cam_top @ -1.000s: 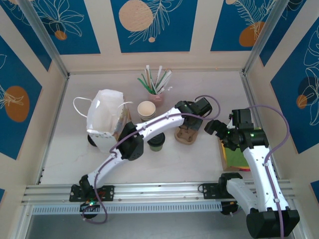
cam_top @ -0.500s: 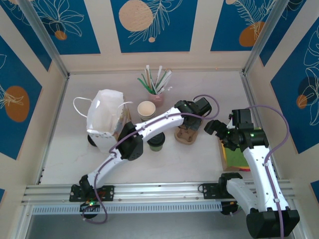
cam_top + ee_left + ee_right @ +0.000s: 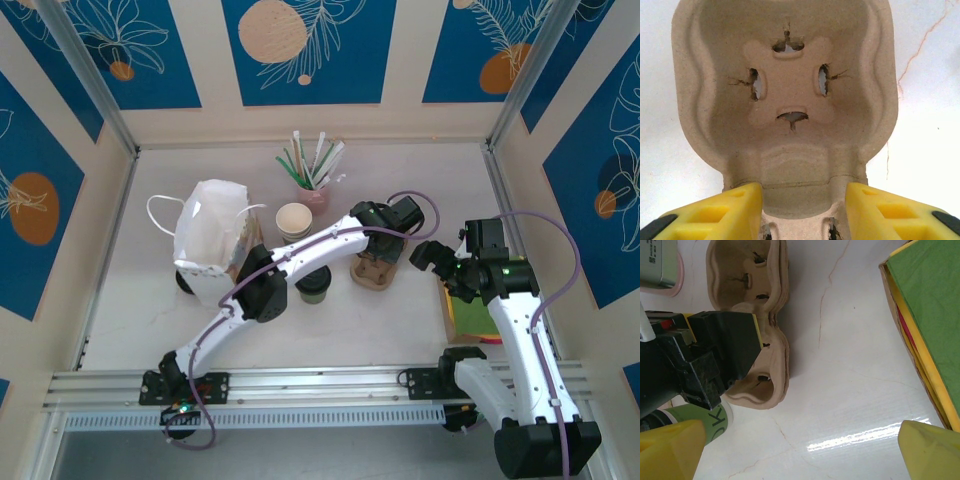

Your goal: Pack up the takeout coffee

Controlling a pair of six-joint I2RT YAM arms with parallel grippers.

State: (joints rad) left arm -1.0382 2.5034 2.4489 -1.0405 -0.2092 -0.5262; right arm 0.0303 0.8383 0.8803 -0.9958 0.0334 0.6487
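Pulp carrier (image 3: 790, 100), 2 wells, lies flat on the white table (image 3: 150, 320). The left gripper (image 3: 803, 210) straddles its narrow waist, yellow fingers (image 3: 725, 210) pressed against either side and clamped on it. My guess is this steadies or repositions the tray before a cup goes in.

The right gripper (image 3: 800, 452) hangs just right of the carrier, fingers spread wide with nothing between them, probably on standby for the cup.

The takeout coffee (image 3: 313, 285), green with a black lid, stands upright on the table just beside the carrier's near end, partly under the left forearm and in neither well. The white bag (image 3: 205, 240) stands open farther left, well apart, presumably the final stop.

Views:
- **Left wrist:** finger contact at the waist, cross-cut slits in the well floor, that well empty. All of this is too small to read from above.
- **Right wrist:** the cup's green wall close to the carrier, and a stack of coloured sheets (image 3: 925, 305) at right.
- **Top:** the overall layout of bag, cup and carrier.
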